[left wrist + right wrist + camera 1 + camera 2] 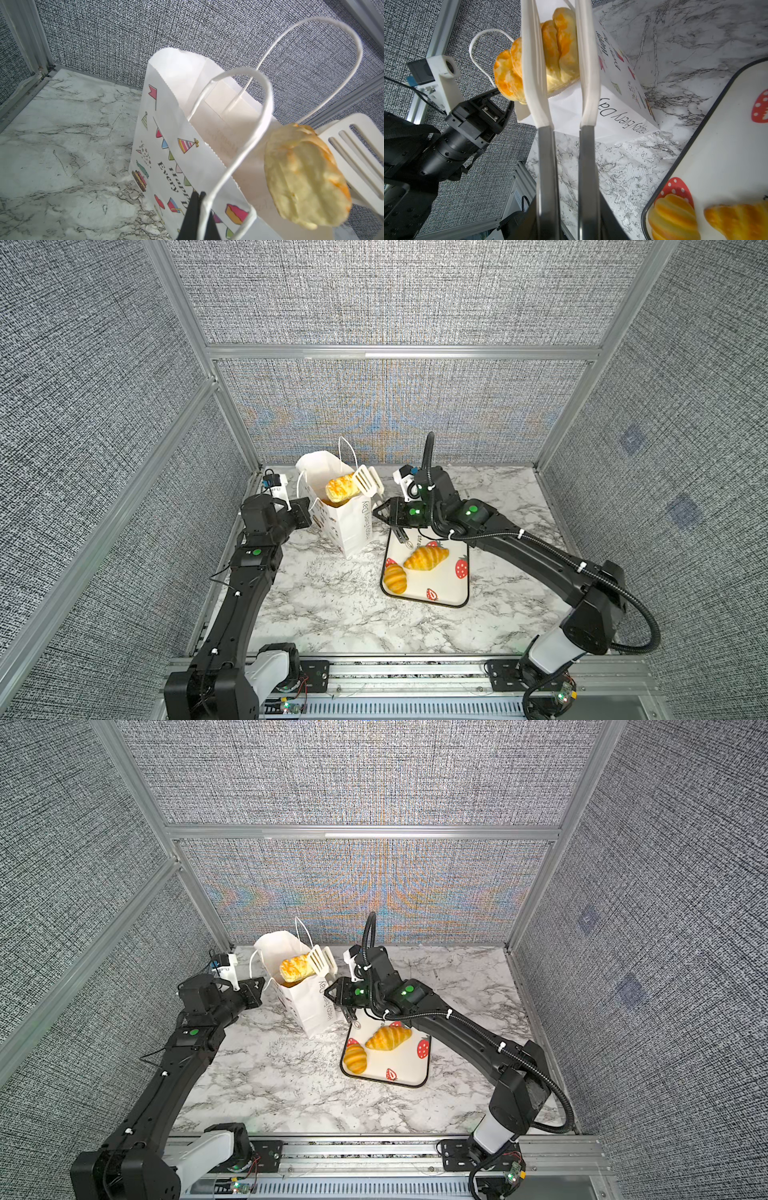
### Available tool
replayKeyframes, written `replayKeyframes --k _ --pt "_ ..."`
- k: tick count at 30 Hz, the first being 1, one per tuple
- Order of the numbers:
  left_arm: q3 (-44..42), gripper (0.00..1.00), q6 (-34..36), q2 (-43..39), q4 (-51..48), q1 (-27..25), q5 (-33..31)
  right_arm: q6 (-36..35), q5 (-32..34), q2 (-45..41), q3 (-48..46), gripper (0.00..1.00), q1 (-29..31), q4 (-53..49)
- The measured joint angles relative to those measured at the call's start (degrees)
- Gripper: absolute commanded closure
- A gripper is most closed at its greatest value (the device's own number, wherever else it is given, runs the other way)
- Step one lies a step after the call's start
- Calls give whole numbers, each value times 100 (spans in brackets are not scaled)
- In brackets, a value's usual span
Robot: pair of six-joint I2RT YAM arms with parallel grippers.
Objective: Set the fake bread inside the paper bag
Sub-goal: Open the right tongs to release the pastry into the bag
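The white paper bag (pixel 347 526) (pixel 307 1006) stands open at the back of the table. My left gripper (pixel 306 510) (pixel 197 207) is shut on its near cord handle (pixel 245 145) at the bag's left rim. My right gripper (pixel 384 516) (pixel 569 224) is shut on the metal handles of white slotted tongs (pixel 368 481) (pixel 588 83). A ridged fake bread roll (pixel 341 488) (pixel 296 967) (pixel 301 178) (pixel 546 60) sits between the tong blades, right over the bag's mouth. More orange bread (pixel 328 502) shows inside the bag below it.
A white strawberry-printed tray (pixel 449 589) (pixel 407 1069) lies right of the bag, under my right arm. On it are a croissant (pixel 426 558) (pixel 737 218) and a ridged roll (pixel 395 578) (pixel 672 218). Grey fabric walls stand close behind the bag.
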Motion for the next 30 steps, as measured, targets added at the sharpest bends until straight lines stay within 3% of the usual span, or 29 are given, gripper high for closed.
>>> replayKeyframes --k 10,20,30 --pt "0 100 0 0 0 0 0 -2 -96 2 66 56 26 20" --pt "0 100 0 0 0 0 4 -120 -26 -76 260 56 131 -136" --pt "0 100 0 -2 0 0 2 -308 354 -743 50 56 186 -509"
